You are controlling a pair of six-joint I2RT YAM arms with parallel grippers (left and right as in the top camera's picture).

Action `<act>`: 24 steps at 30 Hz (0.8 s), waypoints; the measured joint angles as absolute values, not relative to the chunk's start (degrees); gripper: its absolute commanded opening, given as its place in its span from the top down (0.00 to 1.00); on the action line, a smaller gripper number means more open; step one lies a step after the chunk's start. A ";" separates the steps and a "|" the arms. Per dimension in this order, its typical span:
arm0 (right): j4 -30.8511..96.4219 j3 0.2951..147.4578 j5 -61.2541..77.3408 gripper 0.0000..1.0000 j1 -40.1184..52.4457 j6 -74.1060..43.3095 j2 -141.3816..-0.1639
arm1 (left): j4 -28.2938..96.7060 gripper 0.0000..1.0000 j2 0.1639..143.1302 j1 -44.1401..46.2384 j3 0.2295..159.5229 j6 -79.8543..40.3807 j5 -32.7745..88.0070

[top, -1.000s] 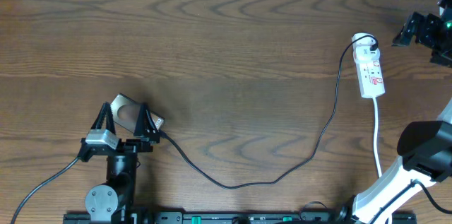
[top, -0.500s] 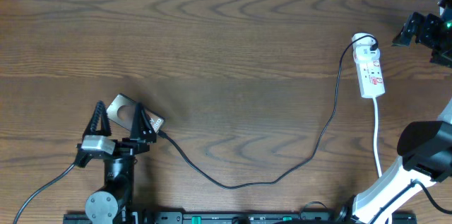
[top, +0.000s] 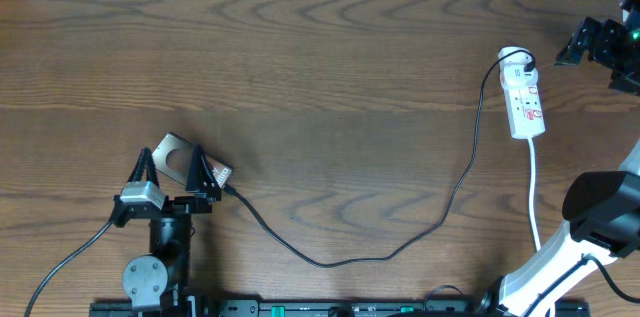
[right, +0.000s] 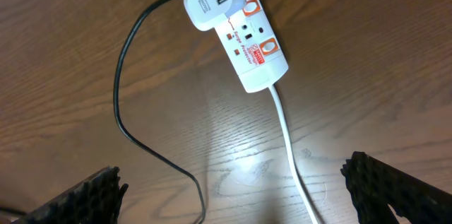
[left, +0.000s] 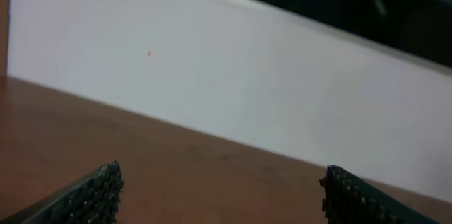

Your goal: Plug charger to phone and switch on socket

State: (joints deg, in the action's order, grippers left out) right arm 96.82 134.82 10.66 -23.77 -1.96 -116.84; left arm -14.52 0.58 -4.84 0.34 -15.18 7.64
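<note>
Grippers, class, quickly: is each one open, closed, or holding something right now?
Left gripper: open, holding nothing.
Right gripper: open, holding nothing.

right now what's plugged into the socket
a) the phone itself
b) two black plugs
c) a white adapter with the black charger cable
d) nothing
c: the right wrist view shows a white adapter seated in the socket, with the thin black charger running out of it across the table.
</note>
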 measured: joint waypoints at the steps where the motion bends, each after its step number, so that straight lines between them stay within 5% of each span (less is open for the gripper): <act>1: 96.82 134.82 10.63 0.01 -23.77 -1.96 -116.84 | -13.76 0.11 0.58 -4.84 0.34 -15.18 7.64; 24: 96.82 134.82 10.66 0.01 -23.77 -1.96 -116.84 | 0.86 0.11 0.58 -4.84 0.67 -14.74 6.72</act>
State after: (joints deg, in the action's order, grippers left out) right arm 96.82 134.82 10.66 -23.77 -1.96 -116.84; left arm 0.86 0.58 -4.84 0.67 -14.74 6.72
